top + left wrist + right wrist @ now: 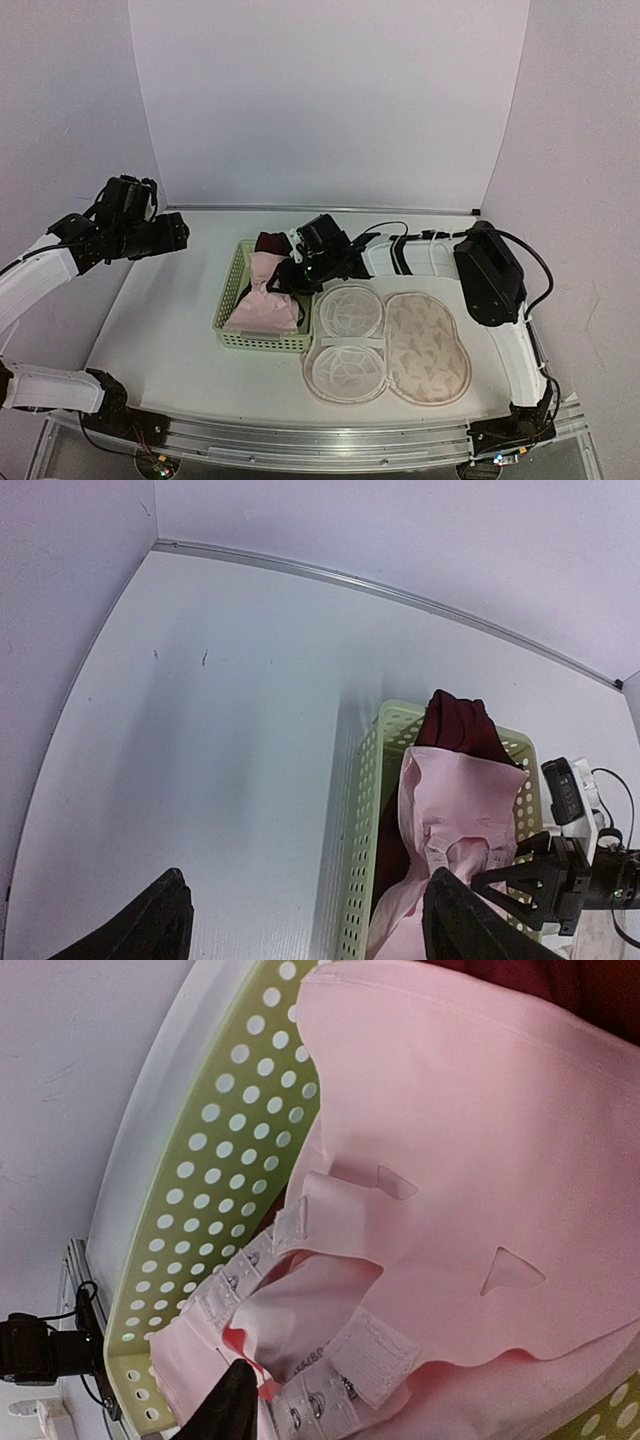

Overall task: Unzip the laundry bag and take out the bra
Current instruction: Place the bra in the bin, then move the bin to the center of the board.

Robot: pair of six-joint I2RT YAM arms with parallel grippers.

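Observation:
The laundry bag [428,350] lies unzipped and spread flat on the table, its printed half to the right and its mesh-lined half [348,340] to the left. The pink bra [265,300] [455,810] [450,1160] lies inside the light-green basket [232,300], with its hook band showing. My right gripper [287,277] [520,880] hangs over the basket's right side, its fingers apart above the bra. In the right wrist view only one black fingertip [235,1405] shows, beside the hook band. My left gripper [175,235] [305,880] is raised at the far left, open and empty.
A dark red garment [270,241] [455,725] lies at the far end of the basket under the bra. The basket's perforated wall [360,830] [200,1160] stands just left of the laundry bag. White walls close in the back and both sides of the table.

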